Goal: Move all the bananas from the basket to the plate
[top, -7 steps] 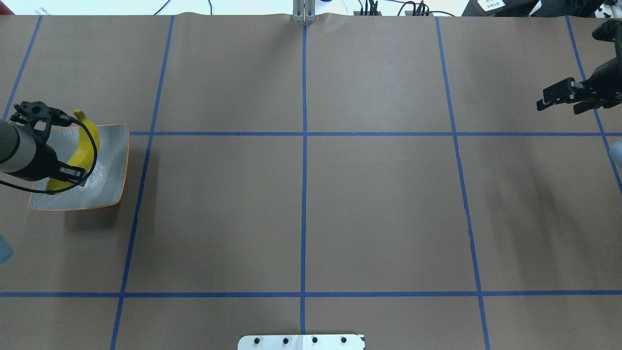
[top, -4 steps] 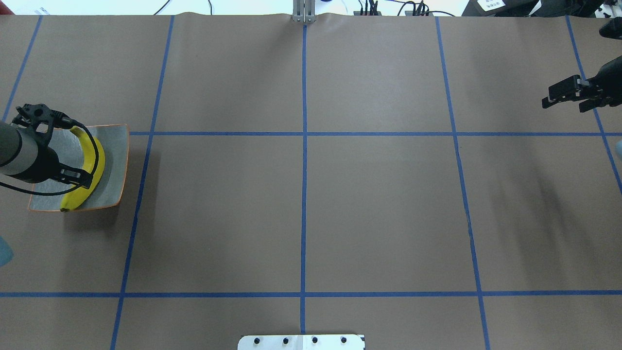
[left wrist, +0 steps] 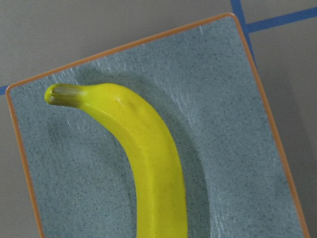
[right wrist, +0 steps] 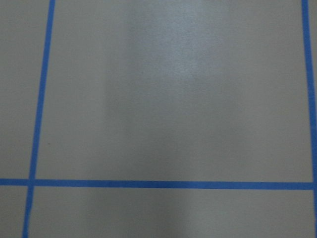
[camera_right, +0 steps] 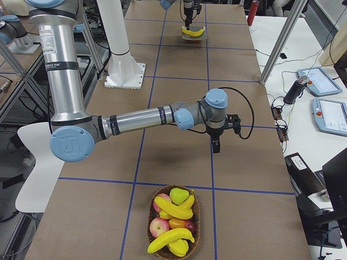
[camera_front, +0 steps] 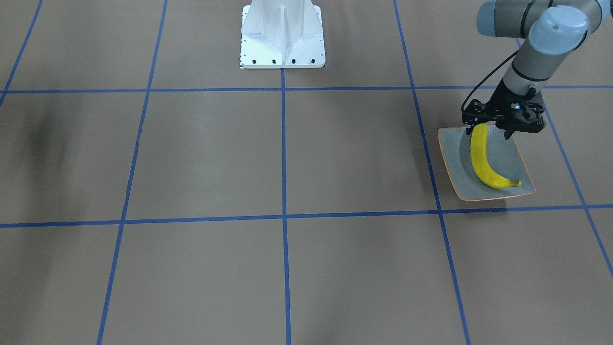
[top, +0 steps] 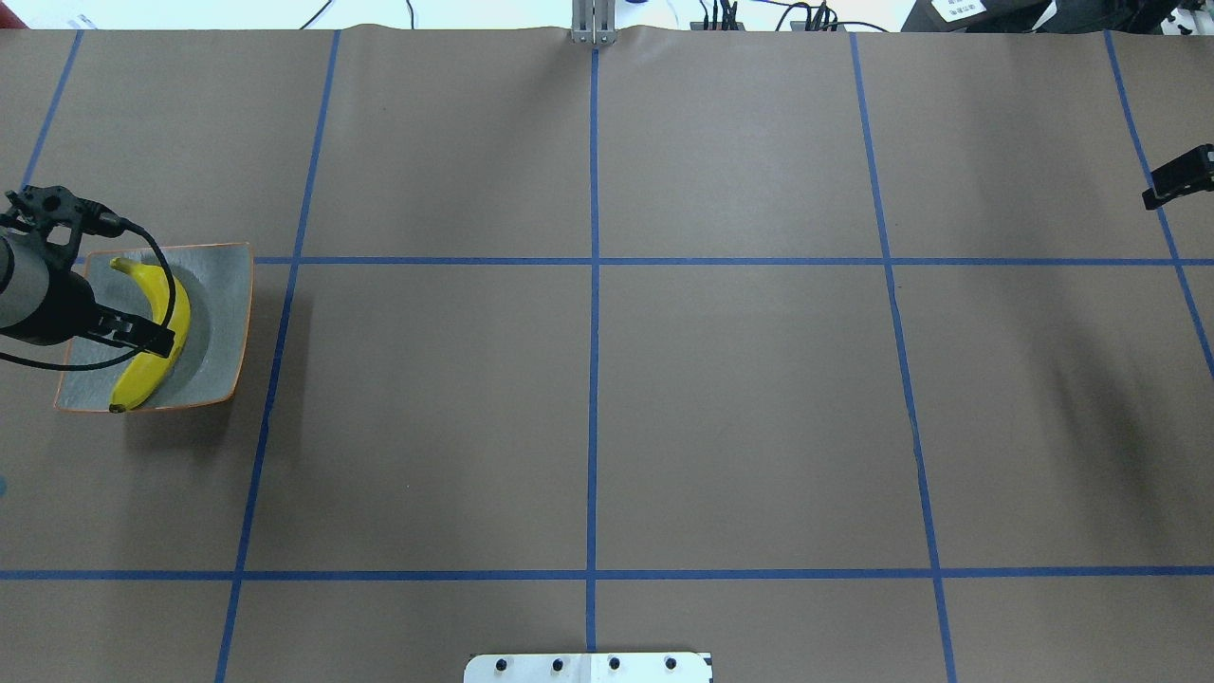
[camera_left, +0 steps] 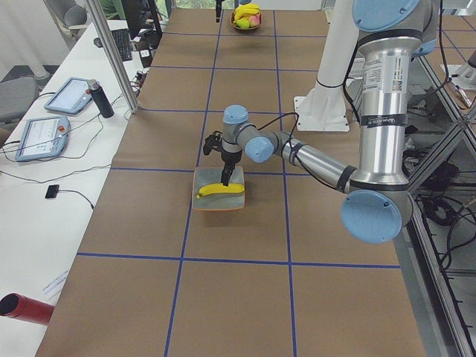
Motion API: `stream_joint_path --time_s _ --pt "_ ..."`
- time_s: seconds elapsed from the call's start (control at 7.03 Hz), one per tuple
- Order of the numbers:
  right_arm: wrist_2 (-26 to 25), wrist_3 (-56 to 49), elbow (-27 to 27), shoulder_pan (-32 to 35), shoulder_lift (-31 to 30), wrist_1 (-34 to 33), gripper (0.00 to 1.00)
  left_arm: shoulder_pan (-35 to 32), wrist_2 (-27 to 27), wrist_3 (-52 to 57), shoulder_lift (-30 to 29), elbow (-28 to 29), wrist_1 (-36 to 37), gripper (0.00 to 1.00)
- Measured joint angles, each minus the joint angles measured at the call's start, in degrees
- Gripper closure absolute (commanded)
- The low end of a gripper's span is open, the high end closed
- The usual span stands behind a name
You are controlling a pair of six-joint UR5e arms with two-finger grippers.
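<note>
You have one banana (camera_front: 481, 160) across. It lies flat on the plate (camera_front: 516, 160), right under the left pincer (camera_front: 488, 131), its stem end close to the plate's far corner and its other end nearest the fingers. Nothing else is on the plate. The left pincer hangs just above the banana; its fingers look spread and pinch nothing.

The rest of the job sits at the other end of the table. The basket (camera_right: 150, 230) stands near the right pincer (camera_right: 216, 147), a little beyond it toward the table's end. In it you can see more bananas (camera_right: 172, 209), at least two and probably three, piled among red apples (camera_right: 161, 226) and a green pear (camera_right: 179, 195); the heap hides the exact count.

The right pincer hovers over bare table, apart from the basket and carrying nothing. Whether its fingers are spread or pressed together, you cannot tell here.

By my reckoning you are about a quarter done, with every other banana yet to be lifted out.
</note>
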Motion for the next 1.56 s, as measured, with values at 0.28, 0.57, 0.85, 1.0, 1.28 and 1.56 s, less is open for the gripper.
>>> stream_joint_path --time_s 0.28,0.57,0.85,1.0,1.28,1.56 --pt "-2.74 -12.71 -3.13 3.8 -1.14 -3.65 0.01 -5.31 -2.11 7.04 -4.87 -0.1 8.7 0.0" --pt "-2.93 -17.26 -7.42 7.47 -2.66 -4.53 0.01 -6.68 -2.53 9.29 -9.04 0.12 13.9 0.0" --pt "-2.84 -18.0 -11.91 10.97 -3.75 -5.03 0.01 -6.75 -2.61 9.05 -11.18 0.76 14.71 0.0" --pt "-2.97 -18.07 -13.13 11.61 -4.15 -5.03 0.01 -6.75 -2.62 8.86 -11.89 1.0 14.79 0.0" --pt "-4.04 -20.29 -16.53 11.61 -3.32 -4.65 0.01 -6.76 -2.63 8.09 -12.47 1.06 14.82 0.0" --pt "-6.38 -23.01 -19.08 10.59 -2.37 -4.55 0.01 -6.65 -2.62 6.82 -12.73 0.96 14.82 0.0"
